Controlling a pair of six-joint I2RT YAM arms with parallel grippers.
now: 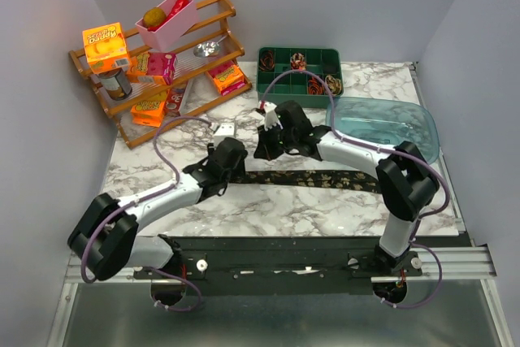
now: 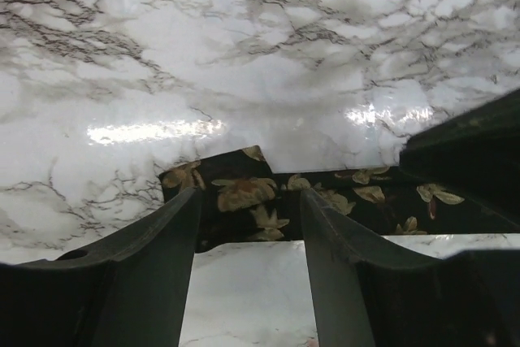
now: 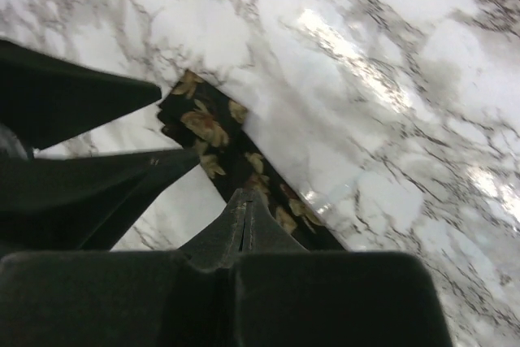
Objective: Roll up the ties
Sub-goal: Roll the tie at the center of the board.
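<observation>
Dark tie [image 2: 244,194] end lies below fingers [image 2: 162,258] of left end effector [image 2: 252,205].

Glossy, smooth marble-look table [image 2: 244,54] under the left gripper [image 2: 252,201], streaked with bright glare. Matt woven cloth for the tie [image 2: 244,193] just ahead of it, dark with a tan leaf print. Matt black plastic, faintly grainy, on both the left and the right gripper [image 3: 244,201]. Well beyond the left gripper: varnished wood rack [image 1: 219,6], glossy card boxes [image 1: 106,45], pink plastic tub [image 1: 175,26], metal can [image 1: 114,83]. Beyond the right gripper: matt green plastic tray [image 1: 280,50]; beside it, shiny see-through teal plastic bin [image 1: 382,123].
</observation>
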